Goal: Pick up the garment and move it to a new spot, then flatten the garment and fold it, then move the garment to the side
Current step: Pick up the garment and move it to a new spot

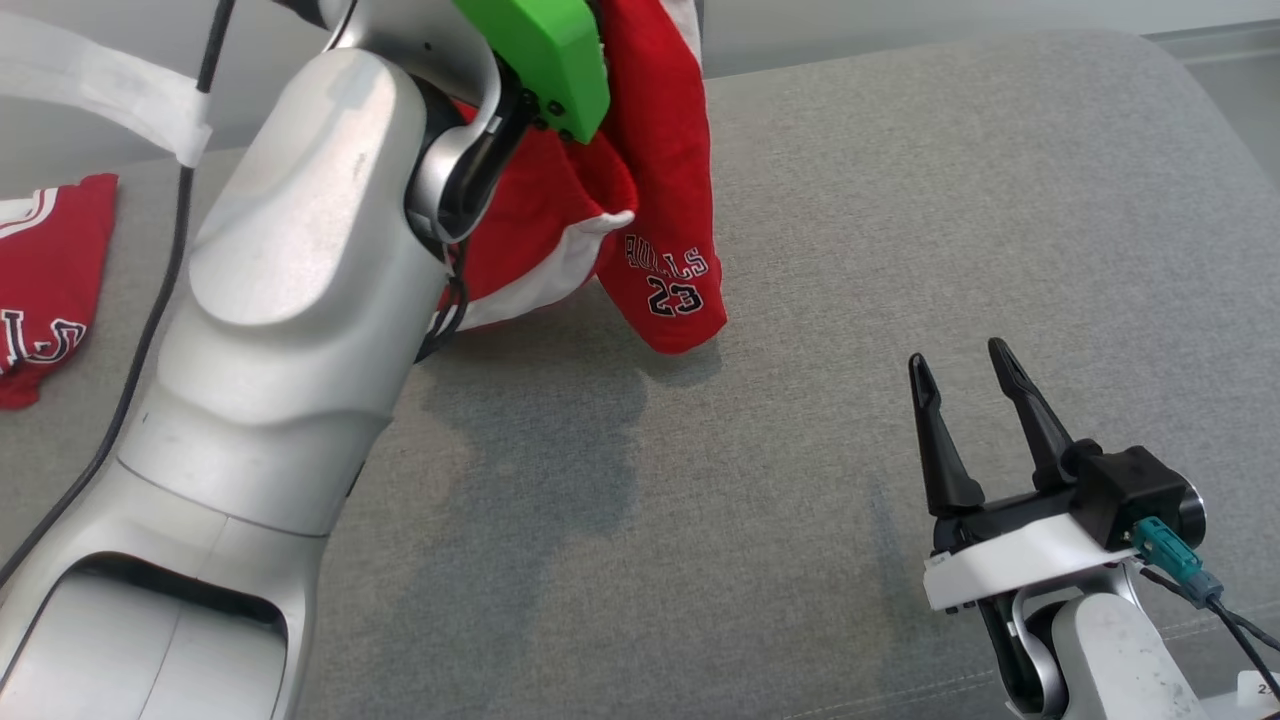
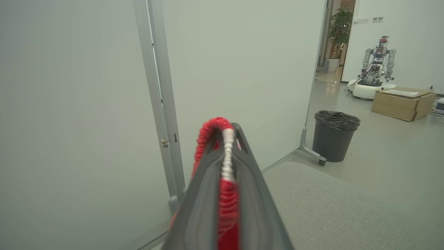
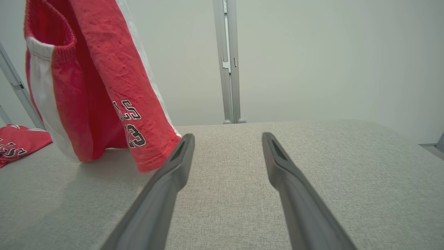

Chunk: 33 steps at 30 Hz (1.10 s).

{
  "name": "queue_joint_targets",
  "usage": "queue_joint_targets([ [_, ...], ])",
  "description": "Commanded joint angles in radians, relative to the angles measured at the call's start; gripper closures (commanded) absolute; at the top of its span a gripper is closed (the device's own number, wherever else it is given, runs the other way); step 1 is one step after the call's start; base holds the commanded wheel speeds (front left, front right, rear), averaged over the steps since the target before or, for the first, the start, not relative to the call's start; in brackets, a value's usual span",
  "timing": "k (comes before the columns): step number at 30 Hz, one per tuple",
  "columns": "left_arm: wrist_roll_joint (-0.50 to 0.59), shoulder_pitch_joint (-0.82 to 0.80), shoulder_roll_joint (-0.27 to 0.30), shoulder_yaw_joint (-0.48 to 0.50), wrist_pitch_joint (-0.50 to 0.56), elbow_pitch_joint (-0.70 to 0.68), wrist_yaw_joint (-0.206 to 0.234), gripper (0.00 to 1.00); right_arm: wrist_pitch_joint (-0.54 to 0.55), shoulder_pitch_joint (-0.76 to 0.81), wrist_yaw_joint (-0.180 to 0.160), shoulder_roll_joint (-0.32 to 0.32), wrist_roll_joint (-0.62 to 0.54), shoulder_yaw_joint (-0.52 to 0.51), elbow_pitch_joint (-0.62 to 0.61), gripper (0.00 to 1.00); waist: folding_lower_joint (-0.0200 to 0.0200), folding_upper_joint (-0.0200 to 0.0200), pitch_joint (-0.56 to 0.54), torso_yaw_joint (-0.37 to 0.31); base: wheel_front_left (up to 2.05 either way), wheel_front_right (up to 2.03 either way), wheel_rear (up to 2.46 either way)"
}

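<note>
Garment: red fabric shorts (image 1: 665, 200) with a white side stripe and black "23" print, hanging from the left gripper (image 2: 225, 133). Its two dark fingers are pressed together on the ribbed red-and-white waistband. Shorts dangle over the far part of the grey woven tabletop (image 1: 950, 180); whether the hem touches it is unclear. Right gripper (image 1: 962, 362) is spread wide, low over the tabletop, right of the shorts. A second red garment (image 1: 45, 280) lies at the left edge.
</note>
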Motion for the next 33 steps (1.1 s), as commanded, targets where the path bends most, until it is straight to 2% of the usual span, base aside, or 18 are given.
queue_joint_targets([
  [1, -0.004, 0.001, -0.005, -0.007, 0.004, -0.016, 0.005, 1.00, -0.004, 0.000, 0.000, -0.004, 0.011, 0.003, 0.003, 0.00, 0.0001, -0.0001, -0.005, -0.021, 0.00, 0.00, 0.00],
  [8, -0.068, -0.012, -0.023, -0.041, 0.008, -0.117, 0.033, 1.00, -0.004, 0.011, 0.000, -0.004, 0.022, 0.009, 0.008, 0.00, 0.0001, -0.0001, -0.017, -0.056, 0.00, 0.00, 0.00],
  [15, -0.158, 0.144, -0.009, -0.021, -0.012, -0.126, 0.077, 1.00, -0.004, 0.024, 0.000, -0.004, 0.030, 0.000, -0.001, 0.00, 0.0001, -0.0001, -0.007, -0.060, 0.00, 0.00, 0.00],
  [23, -0.226, 0.412, 0.065, 0.041, -0.106, -0.006, 0.093, 1.00, -0.004, 0.042, 0.000, -0.004, 0.020, -0.009, 0.002, 0.00, 0.0001, -0.0001, -0.004, -0.045, 0.00, 0.00, 0.00],
  [33, -0.261, 0.548, 0.071, 0.086, -0.226, 0.197, 0.091, 1.00, -0.004, 0.041, 0.000, -0.004, 0.004, -0.011, 0.001, 0.00, 0.0001, -0.0001, 0.012, -0.029, 0.00, 0.00, 0.00],
])
